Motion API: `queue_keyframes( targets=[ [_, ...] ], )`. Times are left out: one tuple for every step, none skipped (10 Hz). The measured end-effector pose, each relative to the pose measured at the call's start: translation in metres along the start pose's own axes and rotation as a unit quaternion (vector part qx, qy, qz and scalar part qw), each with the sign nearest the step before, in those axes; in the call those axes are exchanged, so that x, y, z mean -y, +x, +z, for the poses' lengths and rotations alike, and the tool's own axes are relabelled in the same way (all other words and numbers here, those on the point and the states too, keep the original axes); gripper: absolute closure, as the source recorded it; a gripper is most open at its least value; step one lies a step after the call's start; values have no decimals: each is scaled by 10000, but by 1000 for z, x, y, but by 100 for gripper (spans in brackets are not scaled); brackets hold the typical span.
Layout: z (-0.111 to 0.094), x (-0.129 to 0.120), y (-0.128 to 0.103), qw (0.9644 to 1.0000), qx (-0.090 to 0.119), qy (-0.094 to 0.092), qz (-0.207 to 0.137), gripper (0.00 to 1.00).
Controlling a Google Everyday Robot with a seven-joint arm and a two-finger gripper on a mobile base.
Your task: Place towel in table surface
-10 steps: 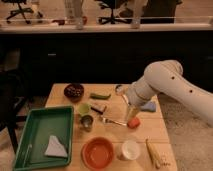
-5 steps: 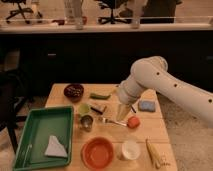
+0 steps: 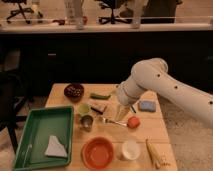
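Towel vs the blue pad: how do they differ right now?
The towel is pale grey-blue, an irregular wedge; the blue pad is bluer and rectangular. The towel lies in the green tray at the view's left; the blue pad lies on the table surface at the right. The gripper, jaws open, hangs over the table's middle, nearer the blue pad, touching neither. Both are small and lie flat.
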Motion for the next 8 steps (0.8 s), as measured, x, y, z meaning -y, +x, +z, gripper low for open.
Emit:
queue_keyframes(
  targets=[
    [7,1,-13,9997,204,89,90,20],
    [16,4,-29,9990,388,170,168,20],
    [22,6,-42,9981,521,229,219,20],
    [32,9,-63,9970,674,283,256,20],
    [40,11,-81,9964,765,292,240,20],
    [46,12,-93,9960,816,293,218,20],
    [52,13,-104,9957,856,283,205,20],
    [62,13,-116,9957,871,248,178,20]
  ],
)
